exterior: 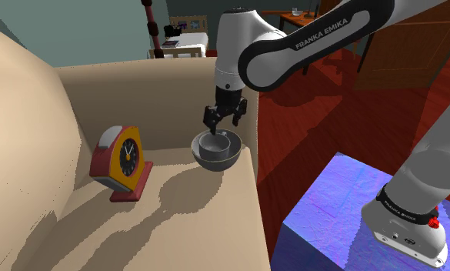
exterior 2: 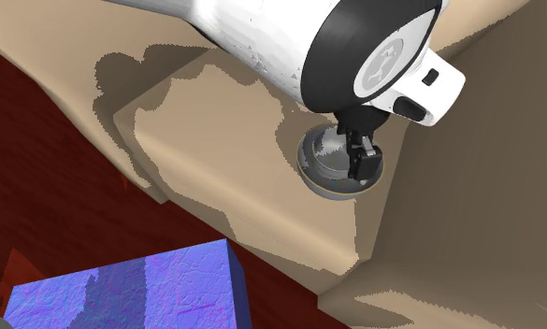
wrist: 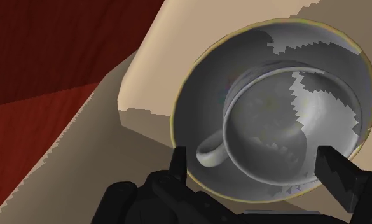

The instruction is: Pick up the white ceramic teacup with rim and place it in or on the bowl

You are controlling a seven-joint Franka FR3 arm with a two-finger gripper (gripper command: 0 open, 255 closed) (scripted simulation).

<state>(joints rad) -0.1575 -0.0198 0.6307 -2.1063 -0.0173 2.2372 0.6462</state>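
Note:
A grey-white teacup (wrist: 273, 127) with a small handle sits upright inside a grey bowl (wrist: 197, 83) that has a thin yellowish rim. The bowl (exterior: 216, 158) rests at the edge of a beige cushioned seat, with the cup (exterior: 215, 144) inside it. My black gripper (exterior: 225, 117) hangs just above the cup, open. In the wrist view the gripper (wrist: 253, 159) has its fingers (wrist: 179, 160) spread to either side of the cup and clasps nothing. In the second exterior view the gripper (exterior 2: 360, 159) stands over the bowl (exterior 2: 320, 178).
A red and yellow clock (exterior: 121, 162) stands on the seat toward the shoulder view's left of the bowl. The beige backrest (exterior: 138, 92) rises behind. The seat drops off beside the bowl to a red floor (exterior: 308, 131). My blue stand (exterior: 346, 208) is at lower right.

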